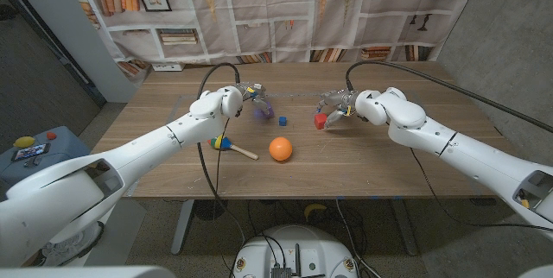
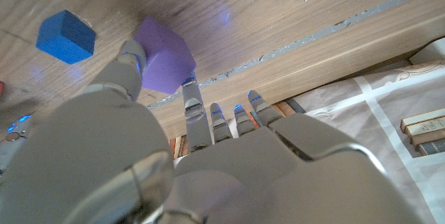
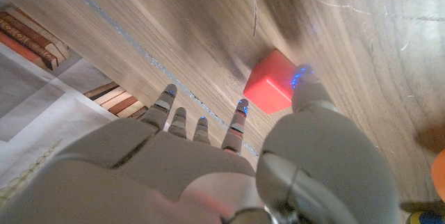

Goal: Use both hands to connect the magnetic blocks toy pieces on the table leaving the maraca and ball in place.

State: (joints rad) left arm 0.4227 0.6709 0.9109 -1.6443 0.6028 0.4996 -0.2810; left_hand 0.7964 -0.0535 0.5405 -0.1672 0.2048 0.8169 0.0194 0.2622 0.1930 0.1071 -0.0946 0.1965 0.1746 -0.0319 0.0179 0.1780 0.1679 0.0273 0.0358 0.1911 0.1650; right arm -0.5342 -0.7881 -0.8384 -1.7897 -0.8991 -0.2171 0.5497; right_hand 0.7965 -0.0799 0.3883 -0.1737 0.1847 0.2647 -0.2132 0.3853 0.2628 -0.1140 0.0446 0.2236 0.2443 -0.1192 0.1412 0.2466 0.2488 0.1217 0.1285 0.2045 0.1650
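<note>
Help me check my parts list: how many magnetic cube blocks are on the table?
3. A purple cube block pinched by the left hand, a small blue cube block loose on the wooden table between the hands, and a red cube block at the right hand. Others might be hidden.

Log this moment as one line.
left hand pinches purple block | right hand open beside red block | blue block loose
</note>
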